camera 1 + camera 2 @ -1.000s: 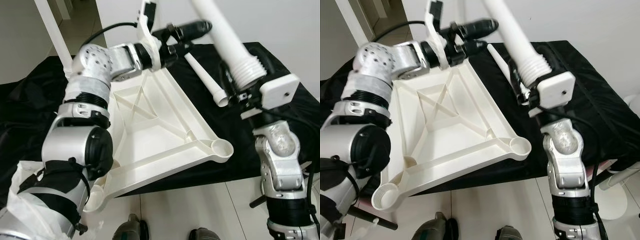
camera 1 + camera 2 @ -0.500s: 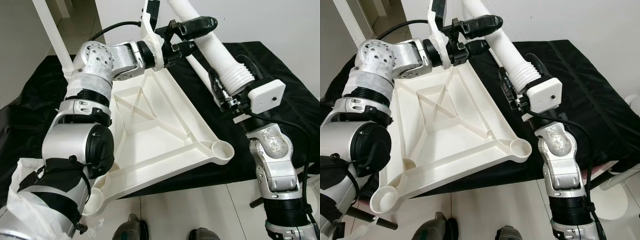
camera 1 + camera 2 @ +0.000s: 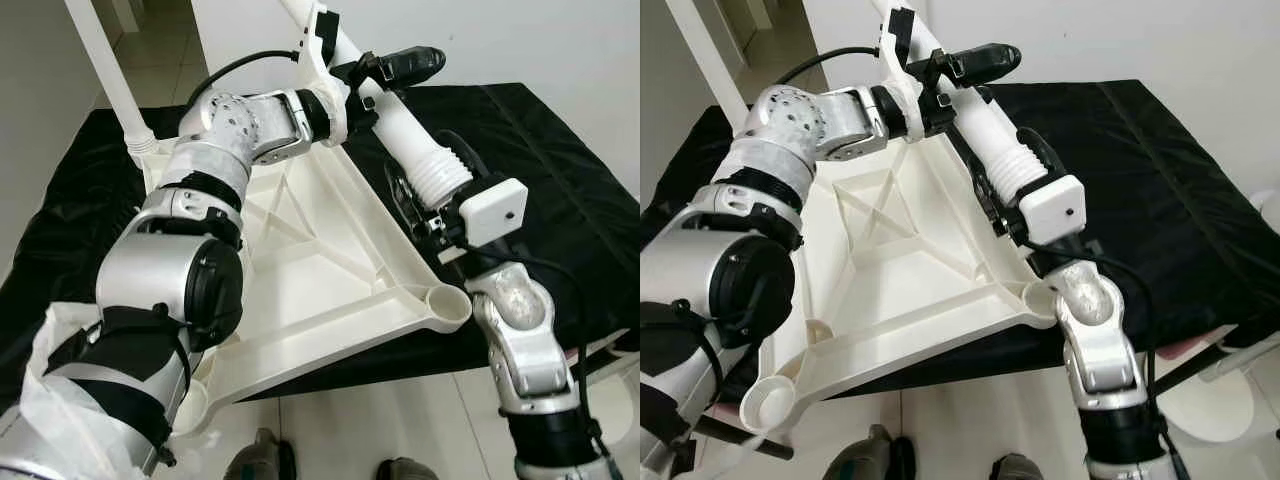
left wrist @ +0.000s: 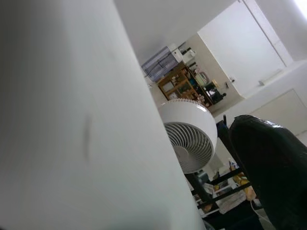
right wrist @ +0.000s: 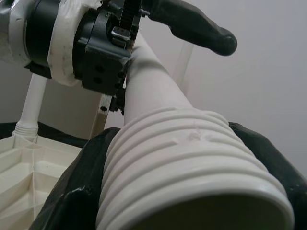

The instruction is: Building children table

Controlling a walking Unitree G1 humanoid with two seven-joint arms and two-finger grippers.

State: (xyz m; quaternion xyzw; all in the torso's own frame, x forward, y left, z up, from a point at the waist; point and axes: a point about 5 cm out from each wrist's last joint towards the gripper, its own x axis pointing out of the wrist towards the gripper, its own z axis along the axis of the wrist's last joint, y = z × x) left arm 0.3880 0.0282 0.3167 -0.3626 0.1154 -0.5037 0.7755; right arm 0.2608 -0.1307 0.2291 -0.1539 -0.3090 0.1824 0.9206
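Note:
The white plastic tabletop (image 3: 320, 290) lies upside down on a black cloth, with one open round socket (image 3: 447, 300) at its near right corner. One white leg (image 3: 105, 70) stands upright in the far left corner. My right gripper (image 3: 432, 180) is shut on the ribbed threaded end (image 5: 192, 158) of a second white table leg (image 3: 400, 120), held slanted above the tabletop's right rim. My left gripper (image 3: 395, 80) straddles this leg higher up. One finger (image 4: 268, 167) stands off the leg (image 4: 72, 120) with a gap, so it is open.
The black cloth (image 3: 540, 150) covers the low surface beyond and to the right of the tabletop. Crumpled white plastic (image 3: 40, 400) lies at my lower left. White tubing (image 3: 1240, 350) shows at the right edge above the tiled floor. A white fan (image 4: 189, 139) stands across the room.
My right gripper has swung the leg down and leftward, so its threaded end now hangs low over the tabletop's right rim. My left gripper has come from clear of the leg to straddle it.

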